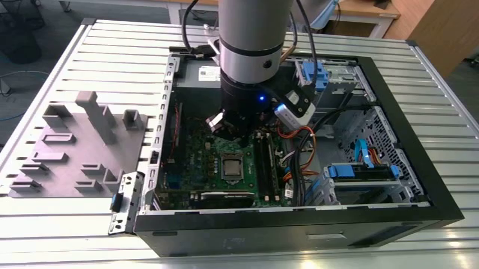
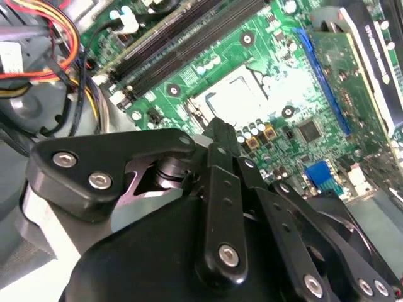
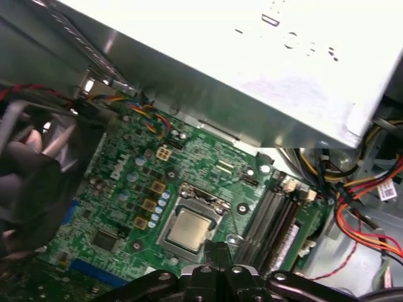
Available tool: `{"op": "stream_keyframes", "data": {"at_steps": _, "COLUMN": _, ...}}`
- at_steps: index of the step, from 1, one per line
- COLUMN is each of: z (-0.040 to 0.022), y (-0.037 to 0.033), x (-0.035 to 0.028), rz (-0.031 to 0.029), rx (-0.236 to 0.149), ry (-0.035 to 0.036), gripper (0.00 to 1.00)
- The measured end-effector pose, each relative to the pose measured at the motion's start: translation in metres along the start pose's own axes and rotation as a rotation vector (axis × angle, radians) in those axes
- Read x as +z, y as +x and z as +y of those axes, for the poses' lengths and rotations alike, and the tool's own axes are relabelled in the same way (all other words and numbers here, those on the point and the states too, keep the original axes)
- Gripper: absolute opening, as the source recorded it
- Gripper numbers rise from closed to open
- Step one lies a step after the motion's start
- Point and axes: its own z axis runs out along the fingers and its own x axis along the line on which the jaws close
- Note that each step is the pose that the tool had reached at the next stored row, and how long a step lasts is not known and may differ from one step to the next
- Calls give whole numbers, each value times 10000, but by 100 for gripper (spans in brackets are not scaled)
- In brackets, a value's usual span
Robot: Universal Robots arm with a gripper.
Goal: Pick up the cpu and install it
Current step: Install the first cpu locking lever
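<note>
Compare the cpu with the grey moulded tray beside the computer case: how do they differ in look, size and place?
The cpu is small, flat and silvery; the grey moulded tray is far larger, with raised blocks. The cpu lies in its socket on the green motherboard inside the case; the tray rests outside it, on the slatted table.

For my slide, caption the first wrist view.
The cpu sits in the motherboard socket, gripper poised beside it.

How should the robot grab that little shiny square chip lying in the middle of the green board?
Probably from straight above, pinching two opposite edges of the cpu. It lies flat in its socket frame on the motherboard, so only the top and thin rim are exposed. The memory slots stand close beside it, so a sideways approach looks blocked. The gripper hangs just above it.
</note>
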Motion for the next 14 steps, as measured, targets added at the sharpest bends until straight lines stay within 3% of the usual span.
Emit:
{"op": "stream_keyframes", "data": {"at_steps": 7, "z": -63, "y": -165, "x": 9, "rz": 0, "rx": -26, "ry": -1, "gripper": 11}}
{"op": "stream_keyframes", "data": {"at_steps": 14, "z": -39, "y": -209, "x": 38, "rz": -2, "rx": -231, "ry": -8, "gripper": 11}}
